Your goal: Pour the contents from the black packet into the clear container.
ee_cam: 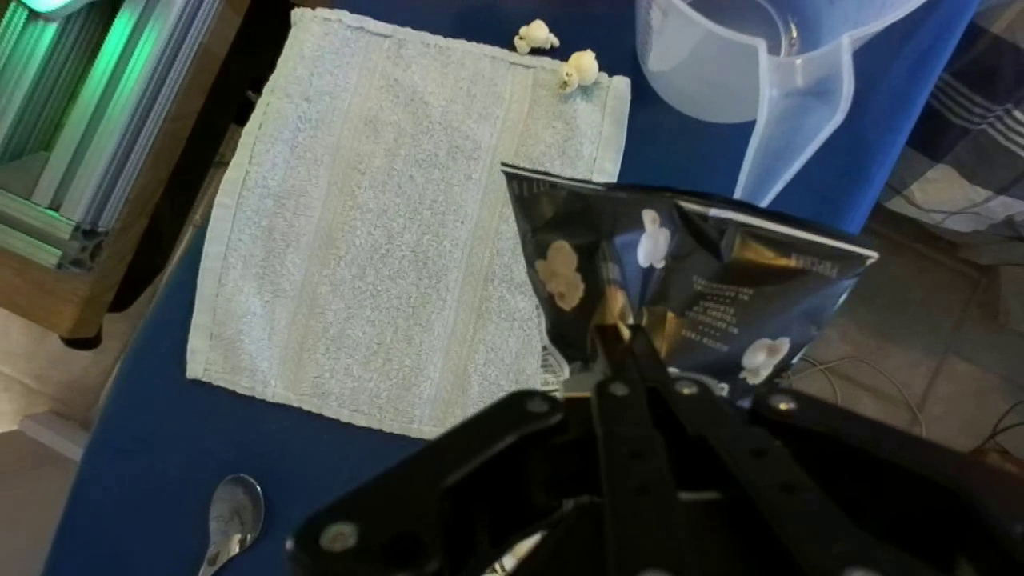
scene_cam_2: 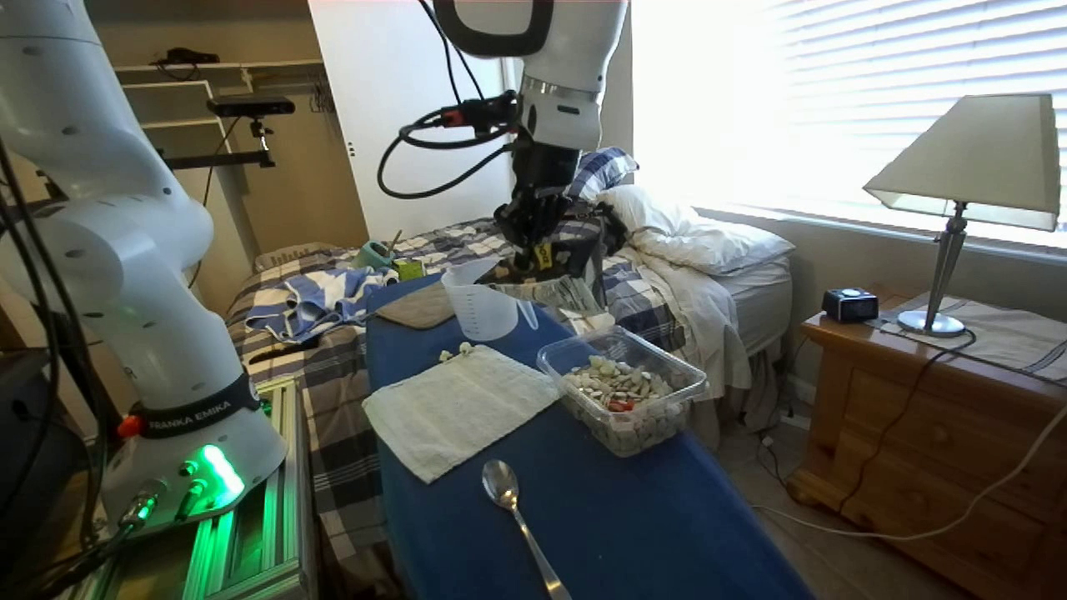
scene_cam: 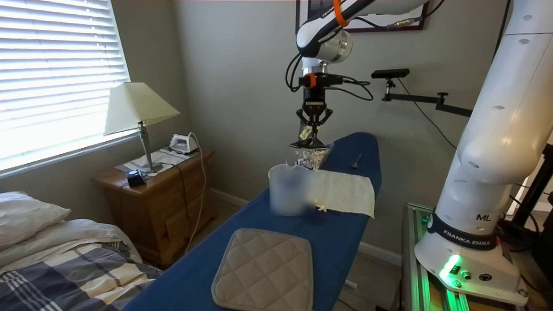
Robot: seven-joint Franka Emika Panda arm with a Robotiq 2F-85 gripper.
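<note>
The black popcorn packet (ee_cam: 696,276) is being pinched by the gripper (ee_cam: 626,336), whose jaws are being clamped narrow on the packet's film; it is being held in the air above the ironing board (scene_cam: 332,242), and in the wrist view a stretch of the surface's window-side edge and part of a white washcloth (ee_cam: 392,240) are being hidden by it; a clear plastic tub (scene_cam_2: 642,433), partly filled with pale popcorn-like pieces (scene_cam_2: 617,382), is being carried at that same edge; in an exterior view the packet is being seen above the tub, though whether it is being held squarely over the mouth cannot be told; near the window-side edge a translucent measuring jug (scene_cam_2: 483,315) is being supported, between the tub and a quilted pad (scene_cam: 265,268); the pad is being borne toward the end opposite the surface's rounded one; the washcloth is being carried flat, reaching the robot-side edge; by one of its corners loose popcorn pieces (ee_cam: 582,67) are being borne, over the border and just outside it; toward the rounded end a metal spoon (scene_cam_2: 503,490) is being supported, its bowl being turned toward the washcloth.
</note>
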